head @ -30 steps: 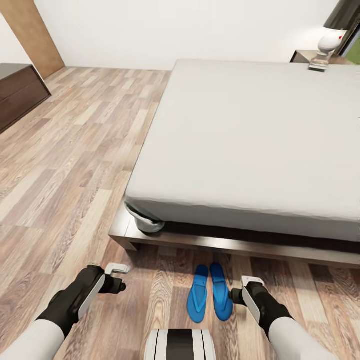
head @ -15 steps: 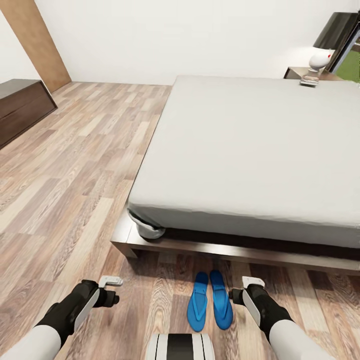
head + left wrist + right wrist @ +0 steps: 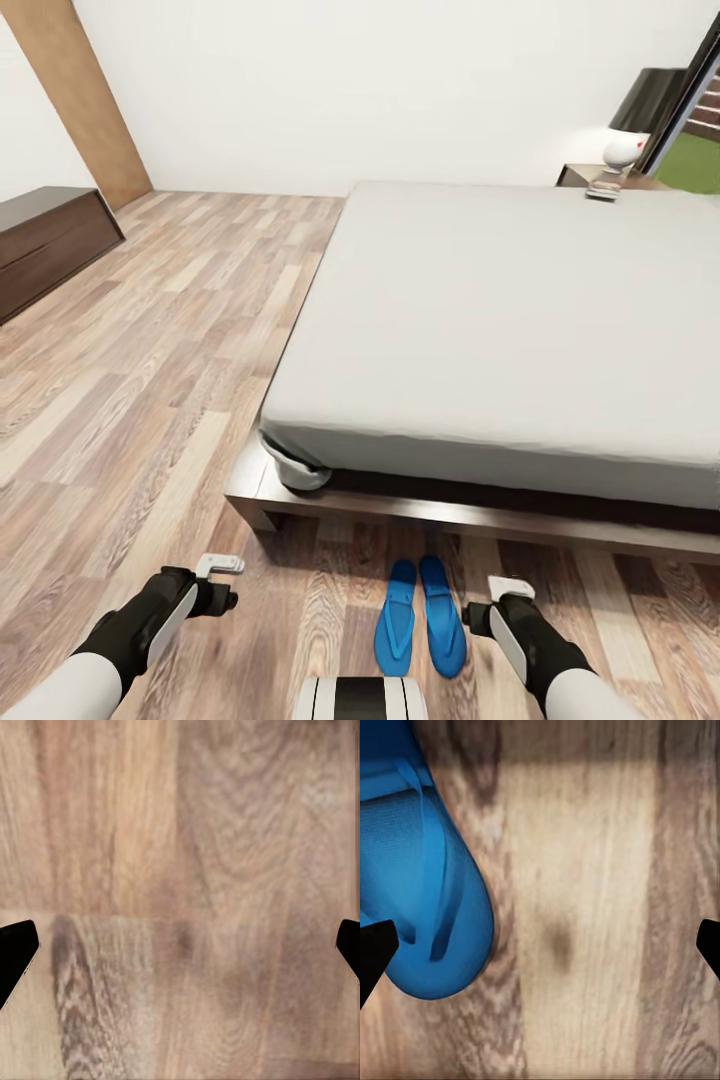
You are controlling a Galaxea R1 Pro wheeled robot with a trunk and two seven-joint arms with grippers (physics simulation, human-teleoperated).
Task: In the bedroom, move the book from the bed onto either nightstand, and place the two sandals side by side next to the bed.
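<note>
Two blue sandals lie side by side on the wood floor just in front of the bed's foot end, the left sandal (image 3: 398,622) and the right sandal (image 3: 441,615). The bed (image 3: 500,320) has a pale grey mattress on a dark brown base. My right gripper (image 3: 497,603) hovers open just right of the sandals; in the right wrist view (image 3: 540,952) one sandal (image 3: 427,885) lies beside it, untouched. My left gripper (image 3: 222,580) is open over bare floor, as the left wrist view (image 3: 180,952) confirms. A nightstand (image 3: 580,175) stands beyond the bed. The book is not identifiable.
A lamp with a black shade and a white base (image 3: 620,150) stands on the nightstand with a small flat thing (image 3: 603,192) below it, too small to identify. A long dark brown cabinet (image 3: 50,240) lines the left wall near a brown door (image 3: 85,95). Wood floor (image 3: 150,350) stretches left of the bed.
The whole head view has shifted, showing more of the far wall and nightstand, so the camera moved. Sandals, bed and both open grippers keep their places relative to each other.
</note>
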